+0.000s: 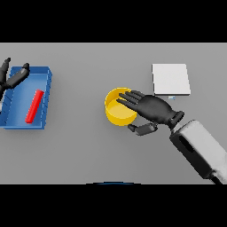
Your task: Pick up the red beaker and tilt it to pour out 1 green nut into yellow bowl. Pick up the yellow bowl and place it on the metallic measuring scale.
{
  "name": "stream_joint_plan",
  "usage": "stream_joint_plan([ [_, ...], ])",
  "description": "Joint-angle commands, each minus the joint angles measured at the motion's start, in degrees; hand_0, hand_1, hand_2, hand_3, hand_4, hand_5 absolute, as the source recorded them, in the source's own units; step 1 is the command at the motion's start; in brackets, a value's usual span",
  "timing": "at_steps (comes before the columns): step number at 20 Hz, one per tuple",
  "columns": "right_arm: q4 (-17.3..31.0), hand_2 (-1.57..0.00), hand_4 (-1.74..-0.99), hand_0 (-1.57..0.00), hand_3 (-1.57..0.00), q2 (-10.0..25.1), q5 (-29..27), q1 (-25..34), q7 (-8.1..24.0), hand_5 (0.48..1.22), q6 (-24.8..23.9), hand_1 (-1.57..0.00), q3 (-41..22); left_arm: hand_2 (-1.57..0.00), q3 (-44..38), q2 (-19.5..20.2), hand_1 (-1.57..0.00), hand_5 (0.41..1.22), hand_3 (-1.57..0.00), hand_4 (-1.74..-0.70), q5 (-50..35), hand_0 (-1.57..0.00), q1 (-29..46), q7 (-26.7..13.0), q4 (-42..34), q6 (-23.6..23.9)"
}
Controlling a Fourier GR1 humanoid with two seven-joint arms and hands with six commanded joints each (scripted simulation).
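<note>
— Where are we? 
— Our right hand [153, 108] reaches over the yellow bowl [119, 107], fingers spread, thumb beside it, nothing clamped.
— Next?
— We close on the rim, then carry it to the metallic scale [171, 79]. Left hand [12, 76] rests relaxed by the blue tray [46, 77].

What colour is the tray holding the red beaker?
Blue: the tray shows best in the head view.

A plain grey table [88, 155] fills the view under even, soft light.

Single head view, high above the grey table [88, 150], facing steeply down, moderately near.
</note>
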State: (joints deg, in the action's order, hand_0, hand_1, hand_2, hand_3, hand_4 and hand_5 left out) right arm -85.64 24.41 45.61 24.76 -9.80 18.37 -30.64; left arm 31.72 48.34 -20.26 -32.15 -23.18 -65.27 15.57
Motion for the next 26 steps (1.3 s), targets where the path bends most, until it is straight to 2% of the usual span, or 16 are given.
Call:
stream_joint_plan([
  [1, 1.1, 0.0, -1.211, 0.0, 0.0, 0.5, 0.8, 1.3, -1.2, 0.704, 0.9, 0.0, -1.1, 0.0, -0.2, 0.0, 0.0, 0.682, 0.0, -0.72, -0.3, 0.0, -0.3, -0.4, 0.3, -0.2],
  [3, 3.1, 0.0, -1.215, 0.0, 0.0, 0.8, 2.1, 3.5, -3.2, 0.704, 2.8, 0.0, -3.3, 0.0, -0.3, 0.7, 0.0, 0.687, 0.0, -0.72, -0.5, 0.0, 0.3, -0.6, -1.2, 0.1],
  [5, 5.2, 0.0, -1.223, 0.0, 0.0, 0.0, 3.5, 5.4, -2.0, 0.705, 5.1, 0.0, -5.3, 0.0, -0.6, 1.2, 0.0, 0.687, 0.0, -0.72, -0.9, 0.0, 1.0, -0.1, -1.6, -0.1],
  [9, 11.3, 0.0, -1.231, 0.0, 0.0, -1.9, 6.2, 9.7, -1.3, 0.703, 5.7, 0.0, -8.2, 0.0, -0.8, 0.8, 0.0, 0.688, 0.0, -0.72, -1.1, 0.0, 1.4, 0.8, -1.3, 0.2],
  [13, 16.0, 0.0, -1.266, 0.0, 0.0, -2.7, 7.6, 13.3, -2.4, 0.72, 7.3, 0.0, -10.2, 0.0, -0.7, 0.2, 0.0, 0.684, 0.0, -0.72, -1.0, 0.0, 1.3, 0.9, -0.8, 0.5],
  [17, 17.5, 0.0, -1.29, 0.0, 0.0, -3.4, 7.5, 14.6, -2.4, 0.746, 10.1, 0.0, -11.2, 0.0, -1.3, 1.4, 0.0, 0.688, 0.0, -0.72, -1.5, 0.0, 1.4, 1.2, -1.6, -0.3],
  [19, 17.8, 0.0, -1.305, 0.0, 0.0, -4.3, 7.0, 14.0, -1.3, 0.763, 9.9, 0.0, -10.7, 0.0, -1.2, 0.8, 0.0, 0.686, 0.0, -0.72, -1.5, 0.0, 2.2, 2.2, -1.1, -0.1],
  [21, 18.8, -0.02, -1.336, 0.0, -0.04, -5.1, 6.5, 14.6, 0.1, 0.81, 10.9, -0.02, -10.1, 0.0, -1.2, 0.9, 0.0, 0.686, 0.0, -0.71, -1.4, 0.0, 2.2, 2.1, -1.3, 0.2],
  [22, 18.8, -0.09, -1.36, -0.11, -0.1, -5.5, 6.6, 14.5, 0.3, 0.842, 11.2, -0.1, -10.3, 0.0, -1.4, 1.3, 0.0, 0.689, 0.0, -0.71, -1.7, 0.0, 2.1, 2.2, -1.8, -0.3],
  [23, 19.0, -0.18, -1.387, -0.29, -0.17, -5.3, 6.7, 14.4, -0.3, 0.873, 11.2, -0.24, -10.4, 0.0, -1.7, 1.7, 0.0, 0.691, 0.0, -0.71, -1.9, 0.0, 2.2, 2.4, -2.0, -0.2],
  [24, 18.3, -0.31, -1.42, -0.54, -0.26, -5.1, 7.0, 14.1, -0.4, 0.943, 11.1, -0.47, -10.8, 0.0, -1.8, 1.5, 0.0, 0.692, 0.0, -0.72, -2.1, 0.0, 2.2, 2.2, -1.6, -0.2],
  [26, 18.7, -0.69, -1.512, -0.91, -0.46, -4.7, 6.8, 14.7, -2.0, 1.043, 11.3, -0.87, -10.8, 0.0, -1.9, 1.7, 0.0, 0.692, 0.0, -0.72, -2.2, 0.0, 2.0, 1.9, -1.7, -0.4],
])
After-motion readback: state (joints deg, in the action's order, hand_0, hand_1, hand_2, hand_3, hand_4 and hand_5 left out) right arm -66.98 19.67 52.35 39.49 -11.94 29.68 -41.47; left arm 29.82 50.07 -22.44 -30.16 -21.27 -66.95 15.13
